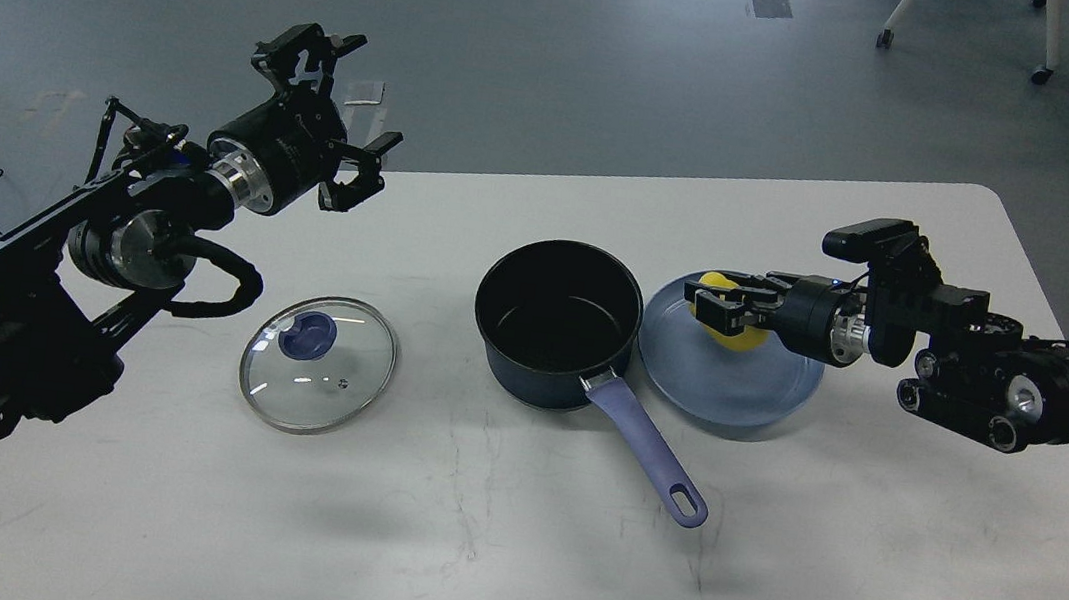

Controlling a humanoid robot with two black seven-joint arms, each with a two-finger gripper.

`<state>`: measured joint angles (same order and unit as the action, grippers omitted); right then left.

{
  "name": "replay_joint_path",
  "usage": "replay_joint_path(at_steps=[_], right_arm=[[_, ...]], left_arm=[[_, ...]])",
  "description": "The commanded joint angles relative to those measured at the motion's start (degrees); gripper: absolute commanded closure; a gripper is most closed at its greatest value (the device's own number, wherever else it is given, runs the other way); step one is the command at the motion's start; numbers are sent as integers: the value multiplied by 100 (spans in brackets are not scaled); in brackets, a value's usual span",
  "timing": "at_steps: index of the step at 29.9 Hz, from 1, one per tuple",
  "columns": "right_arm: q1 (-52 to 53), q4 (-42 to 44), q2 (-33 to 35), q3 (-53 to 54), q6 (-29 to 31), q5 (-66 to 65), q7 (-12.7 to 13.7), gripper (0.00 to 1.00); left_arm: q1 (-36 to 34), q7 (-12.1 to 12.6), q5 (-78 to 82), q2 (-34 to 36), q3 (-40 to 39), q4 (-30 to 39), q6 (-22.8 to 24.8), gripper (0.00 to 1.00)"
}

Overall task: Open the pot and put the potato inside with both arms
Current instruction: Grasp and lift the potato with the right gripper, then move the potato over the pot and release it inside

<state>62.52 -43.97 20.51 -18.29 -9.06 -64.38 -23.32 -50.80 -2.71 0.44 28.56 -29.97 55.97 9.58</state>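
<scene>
The dark blue pot (556, 321) stands open at the table's middle, its purple handle pointing toward the front right. Its glass lid (318, 364) with a blue knob lies flat on the table to the left. My right gripper (717, 306) is shut on the yellow potato (730, 328) and holds it above the blue plate (736, 383), just right of the pot. My left gripper (352, 133) is open and empty, raised over the table's far left edge, well clear of the lid.
The white table (867, 559) has bare surface in front and at the right. Grey floor lies beyond its far edge, with cables at the top left and chair legs (1045, 56) at the top right.
</scene>
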Motion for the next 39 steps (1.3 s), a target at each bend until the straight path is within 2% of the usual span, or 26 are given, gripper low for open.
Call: replay_joint_path(at_steps=[1, 6, 8, 13, 18, 21, 22, 23, 24, 39], right_arm=[[453, -173, 190, 1, -17, 13, -6, 87], [1199, -208, 147, -52, 44, 13, 3, 87], [1376, -191, -81, -113, 88, 13, 3, 87], [1377, 185, -1169, -543, 133, 48, 12, 87], [1166, 722, -1856, -685, 132, 66, 12, 86], [1131, 872, -2033, -694, 115, 74, 21, 71], [1113, 899, -2051, -694, 115, 74, 38, 59], [1052, 943, -2051, -685, 89, 74, 64, 23], [1025, 978, -2051, -641, 80, 92, 91, 0], [937, 969, -2042, -61, 71, 434, 144, 0]], left_arm=[[-8, -1, 0, 9, -9, 2, 0, 2], [-17, -1, 0, 9, -9, 2, 0, 2], [-17, -1, 0, 9, -9, 2, 0, 2], [-35, -1, 44, 9, -18, 2, -9, 2], [-52, -1, 53, 132, -53, 2, 0, 2], [-52, -1, 53, 203, -53, 2, 17, 2], [-52, -1, 53, 211, -53, 2, 17, 2], [-52, -1, 53, 238, -53, 2, 17, 2], [-44, -1, 44, 281, -53, 2, 17, 2], [-35, -1, 53, 291, -53, 2, 140, 2]])
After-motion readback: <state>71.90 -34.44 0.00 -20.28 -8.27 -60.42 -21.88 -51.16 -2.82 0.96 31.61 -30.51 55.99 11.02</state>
